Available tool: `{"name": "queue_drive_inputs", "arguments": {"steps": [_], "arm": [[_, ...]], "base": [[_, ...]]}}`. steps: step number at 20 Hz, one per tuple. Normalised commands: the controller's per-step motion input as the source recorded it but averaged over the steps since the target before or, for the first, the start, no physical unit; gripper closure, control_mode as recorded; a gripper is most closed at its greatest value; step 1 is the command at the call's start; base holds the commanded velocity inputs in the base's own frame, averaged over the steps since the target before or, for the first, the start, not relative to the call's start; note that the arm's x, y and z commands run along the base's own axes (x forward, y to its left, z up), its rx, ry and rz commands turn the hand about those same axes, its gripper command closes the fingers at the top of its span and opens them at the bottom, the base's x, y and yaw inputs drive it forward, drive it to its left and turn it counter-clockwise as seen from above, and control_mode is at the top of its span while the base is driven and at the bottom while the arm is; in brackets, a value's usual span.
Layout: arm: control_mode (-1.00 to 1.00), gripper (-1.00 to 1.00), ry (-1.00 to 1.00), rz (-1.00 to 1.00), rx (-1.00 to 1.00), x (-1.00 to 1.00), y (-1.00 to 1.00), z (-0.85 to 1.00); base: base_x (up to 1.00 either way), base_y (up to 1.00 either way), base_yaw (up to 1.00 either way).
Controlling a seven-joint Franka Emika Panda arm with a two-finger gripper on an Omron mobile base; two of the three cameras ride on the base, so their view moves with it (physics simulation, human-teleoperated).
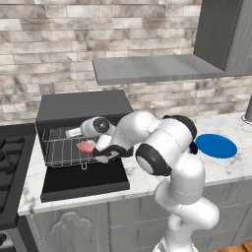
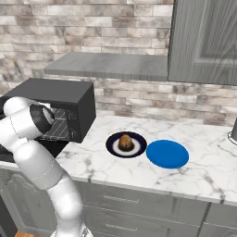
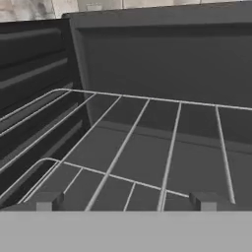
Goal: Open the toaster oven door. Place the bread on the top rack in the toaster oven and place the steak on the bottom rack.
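Marble bench (image 2: 194,176) under brick wall carries my oven (image 1: 81,110), its door (image 1: 83,182) folded flat. I see the steak (image 1: 85,146) lying on the bottom rack (image 1: 61,153), so my tool (image 1: 101,153) stands wide beside it, holding nothing. Bread (image 2: 125,142) waits on its plate (image 2: 112,149), destined for the top rack (image 3: 162,123).

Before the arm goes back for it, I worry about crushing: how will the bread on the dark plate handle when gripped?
The bread looks like a small rounded bun, so probably light and somewhat squashy. Its domed shape may let it roll on the dark plate if nudged sideways.
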Motion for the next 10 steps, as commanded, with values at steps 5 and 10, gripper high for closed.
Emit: {"name": "queue_drive_inputs", "arguments": {"steps": [5, 10], "arm": [[-1.00, -1.00, 0.34, -0.11, -0.24, -1.00, 0.56, -0.75], [-1.00, -1.00, 0.37, -0.10, -0.31, -1.00, 0.73, -0.66]], "base": [[0.00, 0.00, 0.00], [0.00, 0.00, 0.00]]}}
